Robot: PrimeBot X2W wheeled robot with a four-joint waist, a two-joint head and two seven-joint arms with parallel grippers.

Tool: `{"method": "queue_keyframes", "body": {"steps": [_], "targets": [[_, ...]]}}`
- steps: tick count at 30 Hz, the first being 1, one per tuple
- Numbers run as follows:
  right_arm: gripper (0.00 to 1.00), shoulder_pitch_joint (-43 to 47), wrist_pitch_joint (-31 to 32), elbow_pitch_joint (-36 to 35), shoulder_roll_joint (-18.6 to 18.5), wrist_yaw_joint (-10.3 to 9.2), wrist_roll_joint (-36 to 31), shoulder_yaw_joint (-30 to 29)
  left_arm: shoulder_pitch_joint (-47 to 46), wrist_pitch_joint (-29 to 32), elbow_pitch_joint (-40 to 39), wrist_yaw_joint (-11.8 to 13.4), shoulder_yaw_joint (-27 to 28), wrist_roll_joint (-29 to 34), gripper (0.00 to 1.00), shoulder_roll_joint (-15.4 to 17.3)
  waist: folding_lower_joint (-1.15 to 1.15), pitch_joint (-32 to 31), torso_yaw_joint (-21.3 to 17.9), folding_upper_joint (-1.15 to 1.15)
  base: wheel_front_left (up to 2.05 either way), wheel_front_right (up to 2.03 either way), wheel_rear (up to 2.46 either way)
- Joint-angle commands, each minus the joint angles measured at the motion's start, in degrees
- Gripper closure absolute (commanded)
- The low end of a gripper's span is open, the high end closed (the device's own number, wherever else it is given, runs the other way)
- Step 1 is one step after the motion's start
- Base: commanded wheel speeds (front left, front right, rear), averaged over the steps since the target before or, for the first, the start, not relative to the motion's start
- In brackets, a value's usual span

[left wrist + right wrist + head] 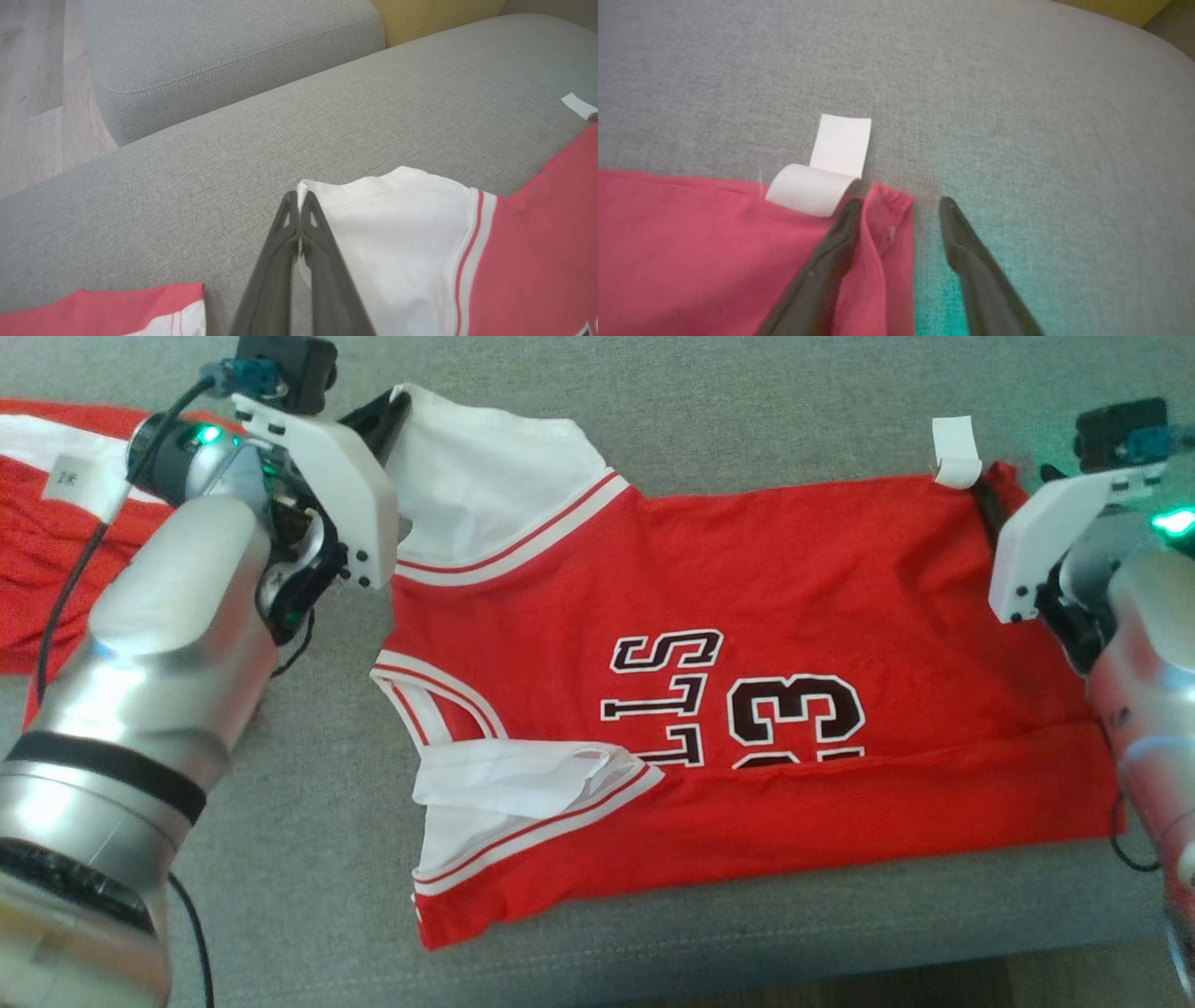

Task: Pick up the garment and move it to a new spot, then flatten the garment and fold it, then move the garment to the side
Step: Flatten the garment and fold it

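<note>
On the sofa (pixel 747 420), left gripper (pixel 299 200) pinches the jersey (pixel 794 579) by its eleven-o'clock sleeve (pixel 397 224); right gripper (pixel 901 201) gapes astride the two-o'clock corner (pixel 889 210).

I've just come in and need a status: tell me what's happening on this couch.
The robot is folding a red jersey spread on the grey cushion. Its left gripper is shut on the corner of the white sleeve, while the right gripper is open, fingers straddling the hem corner by the white tag. The near edge is already folded over the numerals. Another red garment lies at left.
</note>
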Motion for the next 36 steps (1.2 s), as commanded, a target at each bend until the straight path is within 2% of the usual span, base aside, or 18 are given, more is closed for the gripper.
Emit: {"method": "queue_keyframes", "body": {"steps": [1,8,16,24,29,36], "targets": [[1.00,-1.2,0.3,-0.7,0.4,-0.05,0.7,1.6,-3.6,-0.7,-0.7,0.1,1.7,-0.6,1.00,1.6,0.00,0.1,0.1,0.00,0.00,0.00,0.00],[1.00,-2.1,-1.6,-0.2,-1.2,-0.05,2.7,3.2,-4.3,-2.5,0.6,0.8,2.0,-0.6,1.00,1.8,0.00,0.5,-0.2,0.00,0.00,0.00,0.00],[1.00,-5.1,-10.0,0.5,-1.4,-0.05,1.8,1.8,-6.6,-7.3,2.2,3.0,2.8,0.1,1.00,1.7,0.00,1.3,-0.9,0.00,0.00,0.00,0.00],[1.00,-9.3,-19.3,3.0,-0.7,-0.05,-1.3,-2.0,-10.2,-12.8,5.1,5.3,3.4,1.1,1.00,0.3,0.00,2.4,-1.5,0.00,0.00,0.00,0.00],[1.00,-9.8,-21.7,4.6,1.2,-0.05,-2.9,-3.3,-10.6,-14.2,7.6,4.8,3.3,0.9,1.00,-1.1,0.00,2.0,-1.7,0.00,0.00,0.00,0.00],[1.00,-7.9,-23.3,4.8,1.9,-0.05,-2.1,-4.1,-8.9,-15.4,9.1,2.9,2.5,0.8,1.00,-1.7,0.00,-0.2,-1.4,0.00,0.00,0.00,0.00]]}}
